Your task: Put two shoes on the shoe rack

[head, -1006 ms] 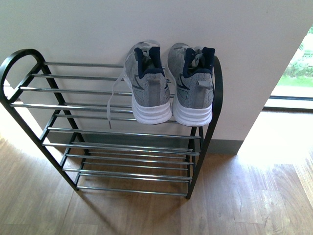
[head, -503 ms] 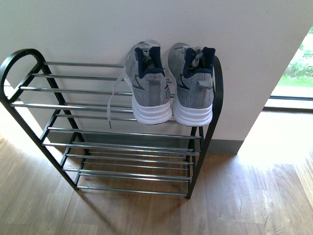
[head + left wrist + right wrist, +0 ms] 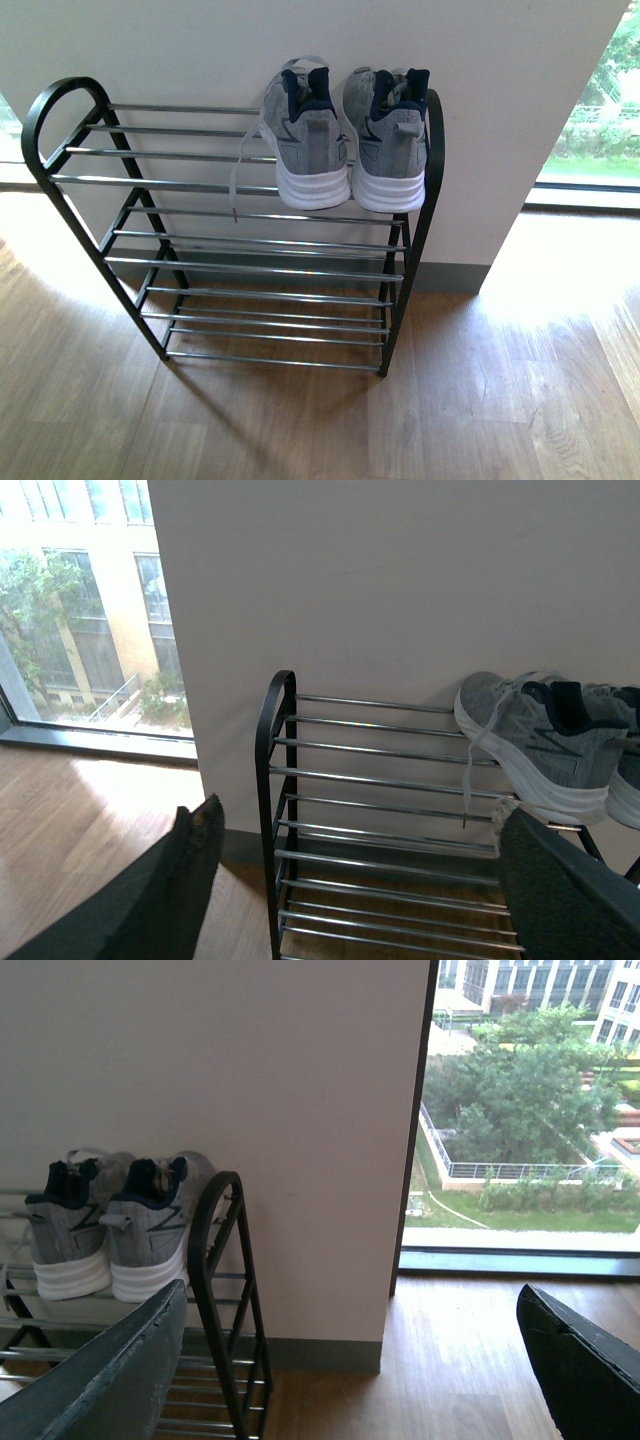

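Observation:
Two grey knit shoes, one on the left (image 3: 307,135) and one on the right (image 3: 385,135), stand side by side with white heels toward me on the top tier of the black shoe rack (image 3: 240,215), at its right end. A white lace hangs from the left shoe. The left wrist view shows the left shoe (image 3: 535,745) on the rack (image 3: 380,780); my left gripper (image 3: 362,828) is open, well back from it, holding nothing. In the right wrist view both shoes (image 3: 115,1222) sit by the rack's end hoop (image 3: 215,1260); my right gripper (image 3: 355,1312) is open and empty.
The rack stands against a white wall (image 3: 200,50) on a wood floor (image 3: 480,390). Floor-height windows flank the wall on the left (image 3: 80,630) and on the right (image 3: 530,1110). Lower tiers of the rack hold nothing.
The front view has pulled back and tilted: rack and shoes now sit higher and smaller in frame, with more floor showing. The shoes have not shifted on the rack.

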Action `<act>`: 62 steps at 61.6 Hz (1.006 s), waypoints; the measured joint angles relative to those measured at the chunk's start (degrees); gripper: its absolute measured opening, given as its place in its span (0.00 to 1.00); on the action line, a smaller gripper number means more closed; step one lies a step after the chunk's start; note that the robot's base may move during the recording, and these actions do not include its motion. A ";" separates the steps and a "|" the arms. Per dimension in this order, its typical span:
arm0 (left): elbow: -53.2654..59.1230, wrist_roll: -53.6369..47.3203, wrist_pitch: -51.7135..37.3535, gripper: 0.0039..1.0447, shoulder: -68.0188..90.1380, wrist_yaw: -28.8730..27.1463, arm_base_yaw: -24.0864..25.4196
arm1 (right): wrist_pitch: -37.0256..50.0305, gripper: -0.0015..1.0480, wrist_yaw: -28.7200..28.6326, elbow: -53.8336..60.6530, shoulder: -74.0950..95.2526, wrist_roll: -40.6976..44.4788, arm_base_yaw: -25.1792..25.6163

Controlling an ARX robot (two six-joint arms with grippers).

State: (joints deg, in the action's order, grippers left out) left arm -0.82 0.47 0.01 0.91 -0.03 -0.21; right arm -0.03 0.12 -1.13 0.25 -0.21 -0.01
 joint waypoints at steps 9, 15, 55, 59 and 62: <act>0.00 0.02 0.00 0.91 0.00 0.00 0.00 | 0.02 0.91 0.02 0.00 0.02 0.00 0.00; 0.00 0.00 0.00 0.91 0.00 0.00 0.00 | 0.00 0.91 -0.02 0.00 0.02 0.00 0.00; 0.00 -0.02 0.00 0.91 -0.02 0.00 0.00 | 0.00 0.91 -0.11 0.00 0.00 0.02 0.00; 0.00 -0.02 0.00 0.91 -0.02 0.04 0.00 | 0.00 0.91 0.02 0.00 -0.02 0.02 0.00; 0.00 -0.02 0.00 0.91 -0.02 0.02 0.00 | 0.00 0.91 0.02 0.00 -0.02 0.02 0.00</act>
State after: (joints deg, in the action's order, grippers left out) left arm -0.82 0.45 0.01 0.89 -0.01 -0.21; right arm -0.03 0.14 -1.13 0.23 -0.19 -0.01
